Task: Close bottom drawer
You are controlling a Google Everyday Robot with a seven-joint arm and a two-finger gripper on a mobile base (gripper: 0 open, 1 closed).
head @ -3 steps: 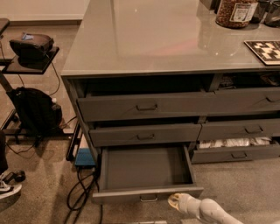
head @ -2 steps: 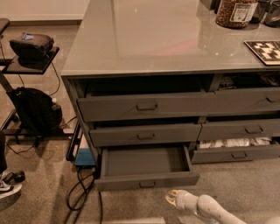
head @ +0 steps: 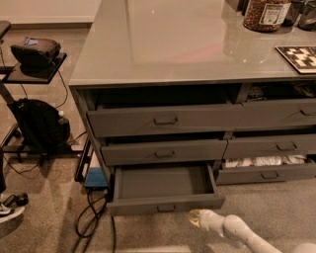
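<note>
The bottom drawer (head: 165, 202) is a wide dark grey drawer at the lower left of the cabinet. It stands pulled out, showing a plain flat grey tray inside (head: 163, 181) and a small centre bar pull (head: 166, 208) on its low front panel. My gripper (head: 196, 218) is at the end of a white arm coming in from the lower right. It sits just in front of the drawer's right front corner, a little below the front panel and close to the floor.
Taller grey drawers (head: 163, 120) sit above, slightly ajar. A right-hand low drawer (head: 266, 167) shows white bundles. A blue box (head: 96, 178) and cables (head: 91, 217) lie left of the cabinet. A black bag (head: 39, 123), side stand (head: 34, 74), countertop jar (head: 266, 12) and chessboard (head: 298, 57) are around.
The drawer has slid in a little toward the cabinet, and my gripper has moved in with it, staying near the right front corner.
</note>
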